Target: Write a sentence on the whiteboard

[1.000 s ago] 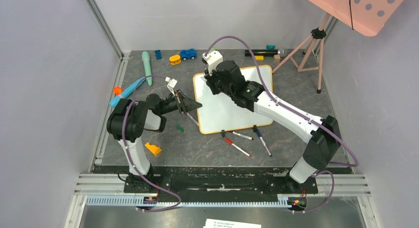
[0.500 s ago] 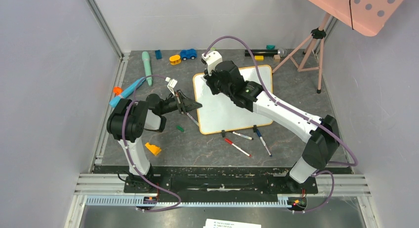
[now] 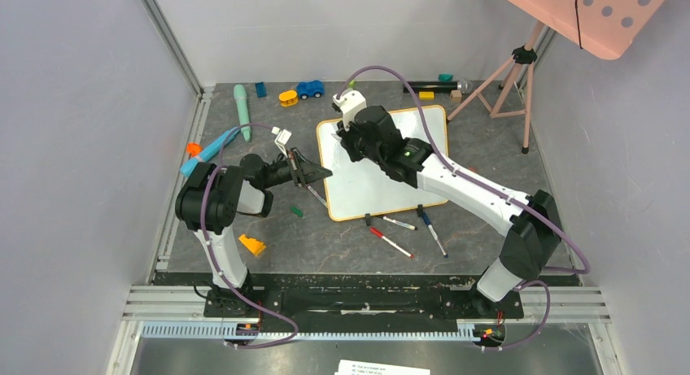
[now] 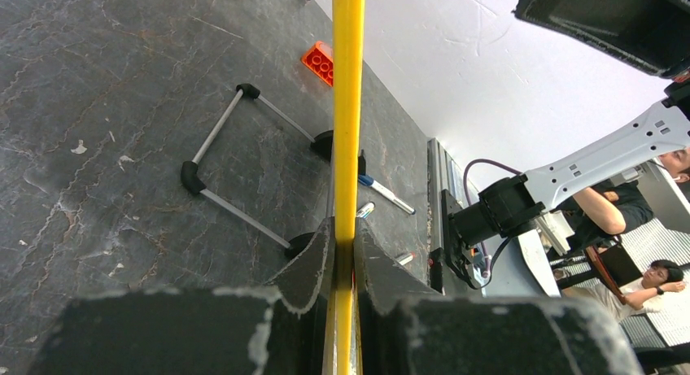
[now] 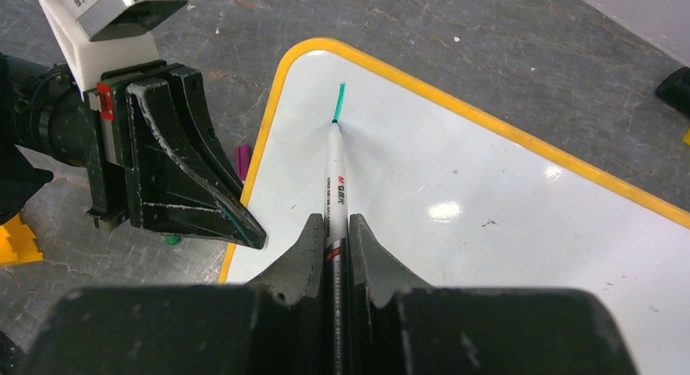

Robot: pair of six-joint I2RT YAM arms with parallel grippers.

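Right gripper [image 5: 334, 228] — matte black, scuffed jaws pinched on a slim white marker [image 5: 334, 176], tip touching the whiteboard [image 5: 504, 172] near its rounded corner, upper centre of the wrist view. One short teal stroke [image 5: 338, 92] runs just above the tip; surface glossy. Left gripper [image 4: 343, 241] clamps the board's thin yellow frame. Overhead: board sits at frame centre on mottled grey tabletop [image 3: 325, 245] — loose markers [image 3: 392, 242] below it.

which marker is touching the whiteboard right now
The white marker clamped in the right end effector, its tip on the whiteboard; the others lie loose on the table.
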